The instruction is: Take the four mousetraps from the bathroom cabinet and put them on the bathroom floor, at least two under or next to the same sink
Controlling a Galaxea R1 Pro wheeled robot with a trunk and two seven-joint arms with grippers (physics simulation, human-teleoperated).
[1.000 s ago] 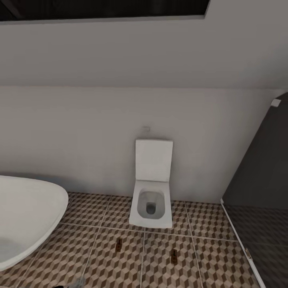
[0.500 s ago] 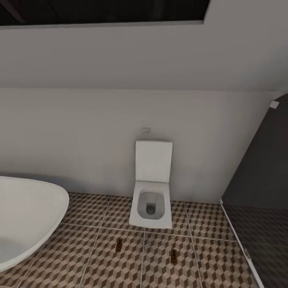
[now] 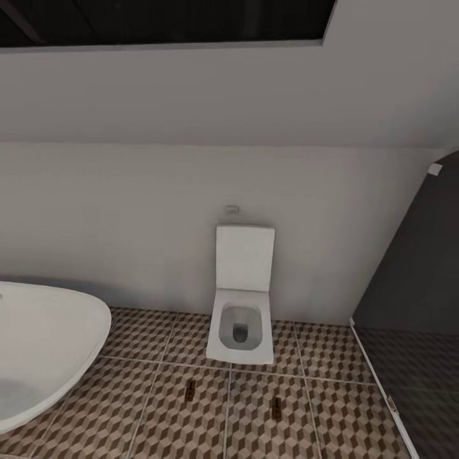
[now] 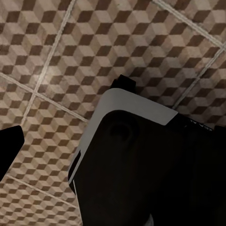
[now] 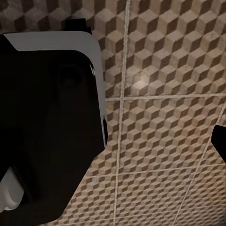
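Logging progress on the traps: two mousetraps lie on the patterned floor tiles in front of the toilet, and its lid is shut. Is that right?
Not quite. The head view shows the toilet with its lid raised against the wall, bowl open. The rest holds: two mousetraps lie on the patterned floor tiles in front of it.

A white toilet (image 3: 241,317) with raised lid is standing against a plain pale wall (image 3: 127,217). A rounded white bathtub (image 3: 44,347) is sitting well apart from it. Cube-patterned floor tiles (image 3: 159,414) with pale grout are lying below. A dark glass panel (image 3: 414,306) is standing alongside.
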